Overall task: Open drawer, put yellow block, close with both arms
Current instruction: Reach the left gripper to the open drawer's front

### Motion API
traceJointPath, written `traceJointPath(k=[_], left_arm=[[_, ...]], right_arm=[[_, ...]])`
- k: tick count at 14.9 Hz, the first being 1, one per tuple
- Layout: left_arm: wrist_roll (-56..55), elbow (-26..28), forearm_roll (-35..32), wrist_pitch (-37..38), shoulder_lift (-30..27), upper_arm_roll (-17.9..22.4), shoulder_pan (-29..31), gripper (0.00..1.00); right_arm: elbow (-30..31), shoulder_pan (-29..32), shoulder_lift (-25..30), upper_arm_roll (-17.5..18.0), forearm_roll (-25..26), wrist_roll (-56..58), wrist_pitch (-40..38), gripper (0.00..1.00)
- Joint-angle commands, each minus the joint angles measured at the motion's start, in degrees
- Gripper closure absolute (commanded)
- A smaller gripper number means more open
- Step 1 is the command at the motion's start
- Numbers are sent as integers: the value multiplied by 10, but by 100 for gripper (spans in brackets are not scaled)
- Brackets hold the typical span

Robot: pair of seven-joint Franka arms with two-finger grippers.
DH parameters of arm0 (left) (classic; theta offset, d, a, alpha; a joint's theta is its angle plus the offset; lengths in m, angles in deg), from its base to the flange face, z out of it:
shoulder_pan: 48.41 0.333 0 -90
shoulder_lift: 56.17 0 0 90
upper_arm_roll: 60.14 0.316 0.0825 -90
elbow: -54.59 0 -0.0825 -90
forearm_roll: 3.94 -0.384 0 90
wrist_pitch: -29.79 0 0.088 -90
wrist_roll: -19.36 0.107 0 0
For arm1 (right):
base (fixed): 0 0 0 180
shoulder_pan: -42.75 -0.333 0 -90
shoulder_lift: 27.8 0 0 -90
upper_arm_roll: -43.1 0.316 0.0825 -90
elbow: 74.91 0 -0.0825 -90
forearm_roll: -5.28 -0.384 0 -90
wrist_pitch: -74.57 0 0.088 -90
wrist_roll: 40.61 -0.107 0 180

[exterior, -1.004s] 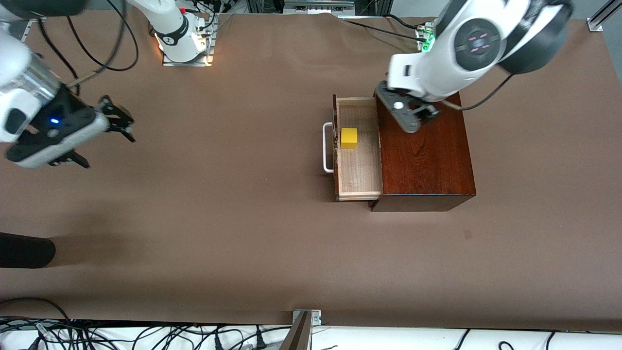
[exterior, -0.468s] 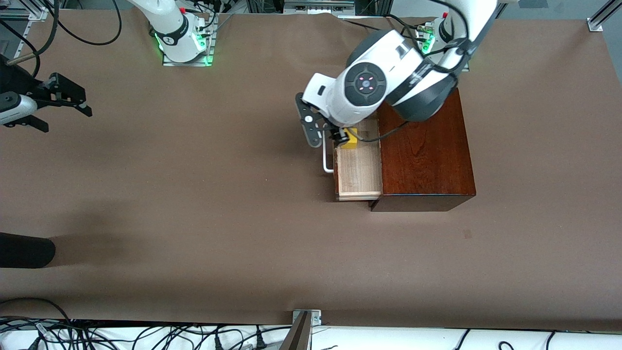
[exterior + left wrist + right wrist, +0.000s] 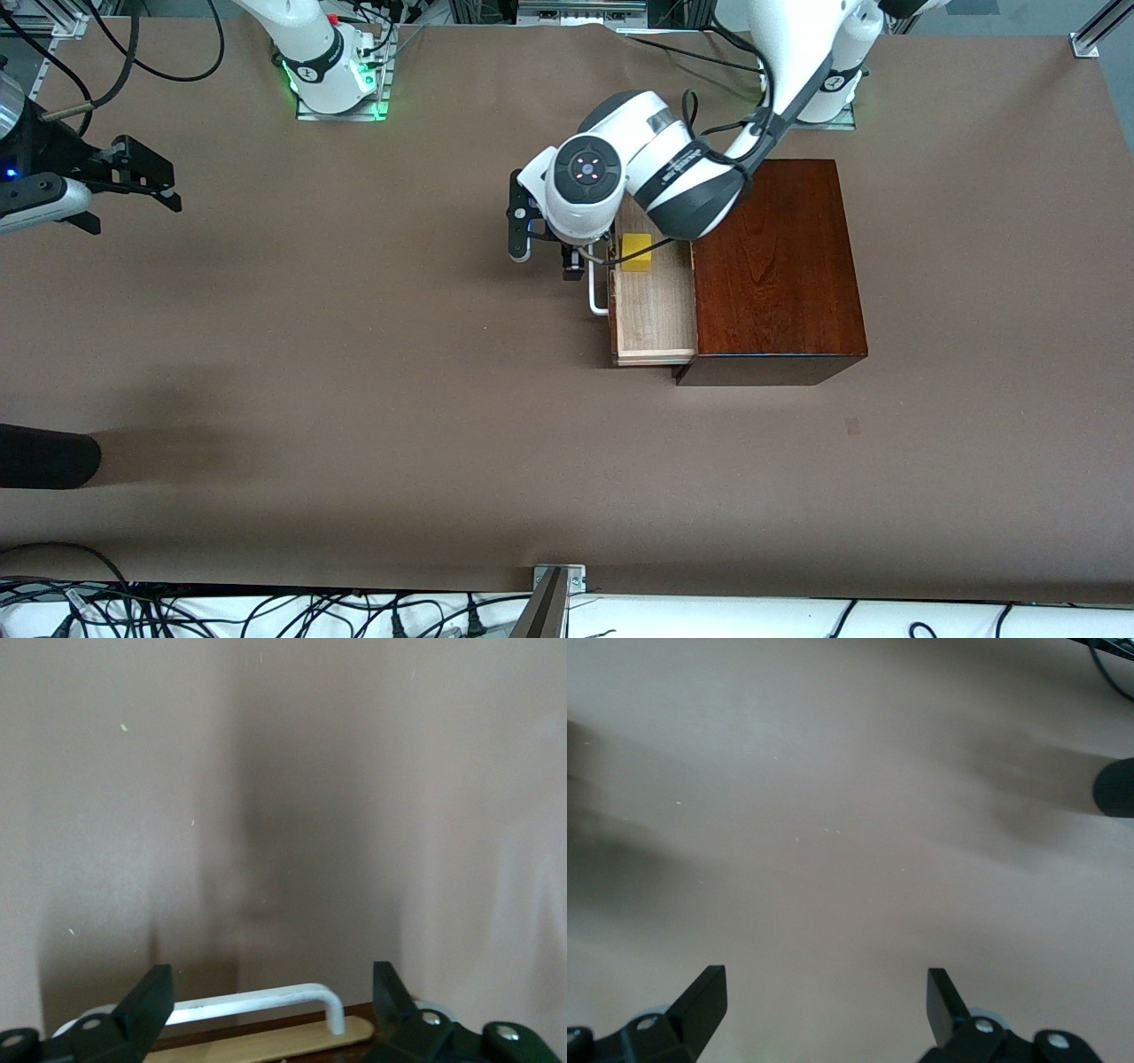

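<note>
The drawer [image 3: 654,310] stands pulled out of the reddish-brown wooden box [image 3: 771,266], toward the right arm's end of the table. The yellow block [image 3: 636,251] lies in the drawer, partly covered by the left arm. My left gripper [image 3: 574,264] is low at the white U-shaped handle [image 3: 595,297]. In the left wrist view the left gripper [image 3: 270,1005] is open, with the handle [image 3: 257,1002] beyond its fingers and untouched. My right gripper [image 3: 146,177] is open and empty over bare table at the right arm's end; the right wrist view [image 3: 824,1001] shows only table under it.
A black rounded object [image 3: 44,456] lies at the table's edge at the right arm's end, nearer to the front camera; it also shows in the right wrist view [image 3: 1114,787]. Cables run along the table's near edge [image 3: 266,611].
My left arm has swung from over the wooden box across the drawer and down to the handle. My right gripper has drawn back toward the right arm's end of the table.
</note>
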Motion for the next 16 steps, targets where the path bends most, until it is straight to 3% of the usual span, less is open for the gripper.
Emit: traceJointPath(k=[1,4,9,16], left_arm=[[12,-6,-52,-1,19,2,-16,0],[11,16,-96,0,21,5,-15,0],[15,22,-99,12,38,12,-4,0],[17,16,-101,119,25,22,25,0]], right_arm=[[10,7,2,7,13,-8,15,0],[-5,6,1,7,27,-8,6,0],[-8,7,-2,5,21,-10,7,0],[-8,7,2,5,21,-11,-6,0]])
